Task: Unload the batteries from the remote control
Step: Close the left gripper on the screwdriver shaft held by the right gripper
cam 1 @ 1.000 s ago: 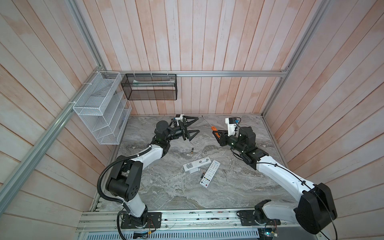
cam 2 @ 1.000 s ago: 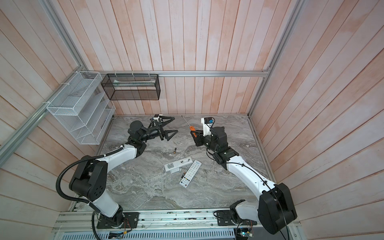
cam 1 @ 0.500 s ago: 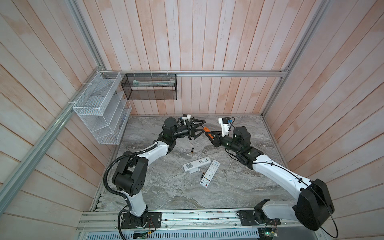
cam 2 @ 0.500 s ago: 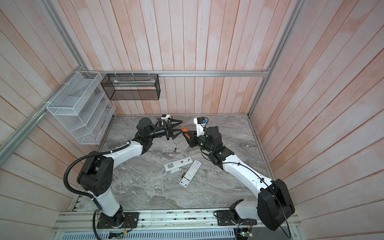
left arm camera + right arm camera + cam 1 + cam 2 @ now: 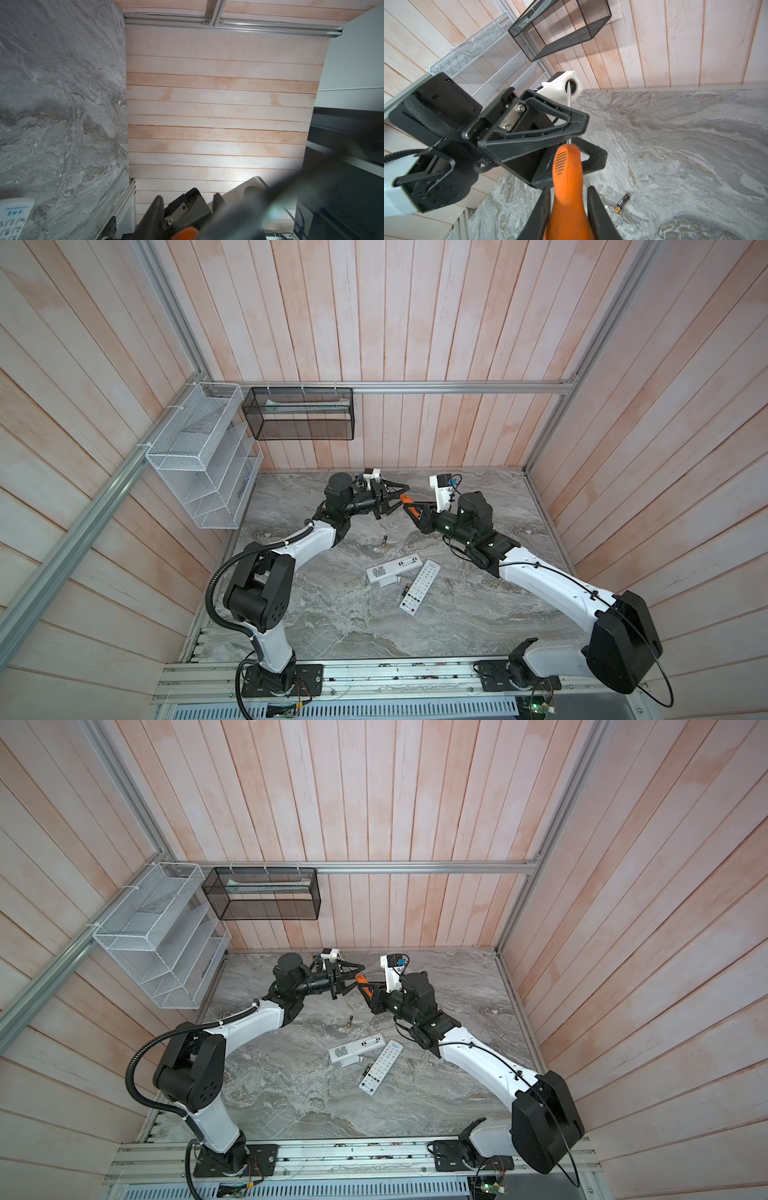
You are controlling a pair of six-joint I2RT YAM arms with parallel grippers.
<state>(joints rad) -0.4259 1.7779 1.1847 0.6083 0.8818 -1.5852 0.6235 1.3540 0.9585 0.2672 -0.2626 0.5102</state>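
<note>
My right pincer (image 5: 568,190) is clamped on the thick end of a screwdriver (image 5: 564,166) with an orange handle. Its thin metal shaft points away from my wrist. My left pincer (image 5: 397,502) faces it head-on. Its two black fingers (image 5: 529,124) stand apart, one on each side of the handle's narrow front end, where the shaft begins. I cannot tell whether they press on the handle or only flank it.

I take as my mark the remote (image 5: 419,588) that lies buttons up on the grey marbled table (image 5: 332,626). Both pincers hang above the table, well beyond the remote toward the back wall. One battery (image 5: 622,202), black with a gold end, lies flat on the table between the remote and the pincers, touching nothing. A second remote (image 5: 392,570) lies white back up just beside the first, on my left arm's side. A small dark cylinder (image 5: 405,589) lies against the first remote's long edge, in the gap between the two. It looks like another battery, but it is too small to be sure.
</note>
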